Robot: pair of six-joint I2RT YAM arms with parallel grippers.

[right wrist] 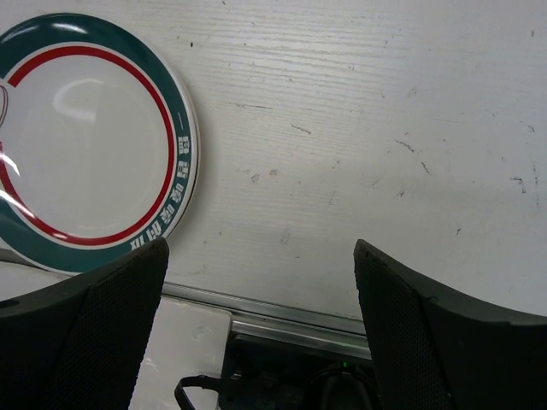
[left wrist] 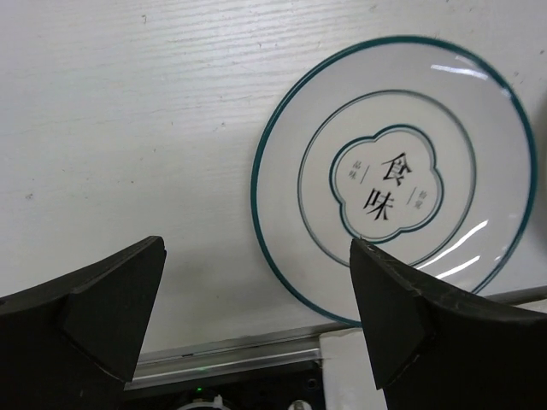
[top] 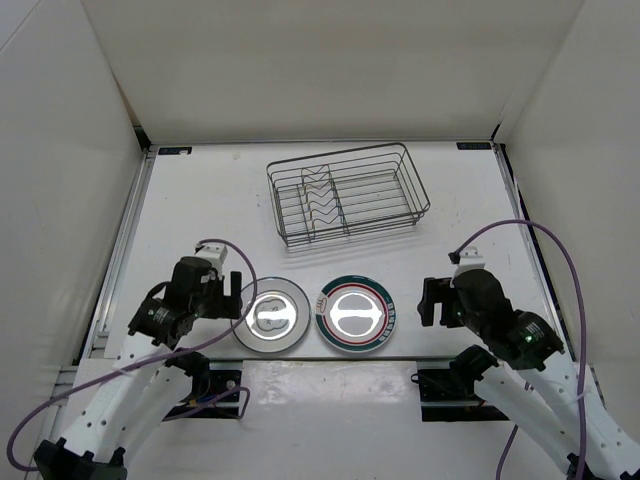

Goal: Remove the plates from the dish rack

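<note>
White table holds it all: grey plate lies flat beside your left gripper, teal plate near your right gripper, both grippers wide open and empty

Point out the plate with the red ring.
The teal-rimmed plate, right of the pair in the top view. The other plate has only thin teal lines around a central emblem.

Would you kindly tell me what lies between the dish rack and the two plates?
Nothing: the top view shows only bare white tabletop between the dish rack and the white plate and red-ringed plate.
</note>
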